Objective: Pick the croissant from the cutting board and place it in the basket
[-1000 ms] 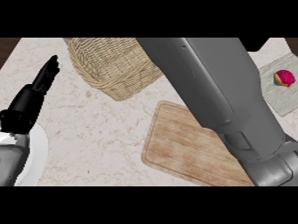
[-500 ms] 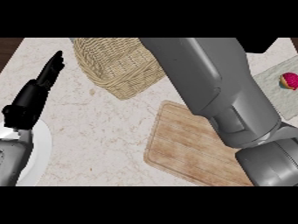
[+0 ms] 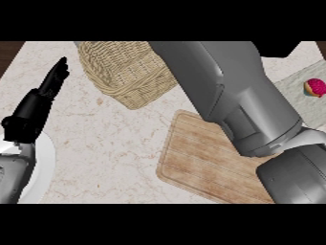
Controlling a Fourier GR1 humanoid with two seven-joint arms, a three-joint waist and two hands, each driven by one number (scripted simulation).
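- The left hand (image 3: pixel 42 98) rests at the left edge of the table (image 3: pixel 109 139). Its fingers (image 3: pixel 58 72) are straight, held together and pointing up, and they hold nothing.
- A white plate (image 3: pixel 44 160) lies just under that wrist, at the lower left.
- The wicker basket (image 3: pixel 126 72) stands at the top, left of centre. No croissant shows in the part of it that is in view.
- The wooden cutting board (image 3: pixel 204 165) lies below and to the right of the basket. The part that shows is bare.
- The right forearm (image 3: pixel 229 95) crosses over the board and the basket's right side, running to the top edge. A dark patch (image 3: pixel 278 48) beside its end may be the right hand, but I cannot tell how its fingers stand.
- At the far right, a small pink and yellow pastry (image 3: pixel 315 87) sits on a grey cloth (image 3: pixel 313 107).
- The croissant is nowhere in sight. It is probably hidden with the right hand, so this looks like the carry toward the basket.
- The next move calls for bringing that hand over the basket's opening, lowering it and letting go.
- Compared with a second ago, the right forearm fills about as much of the view and covers about as much of the basket, while the left hand has hardly shifted.
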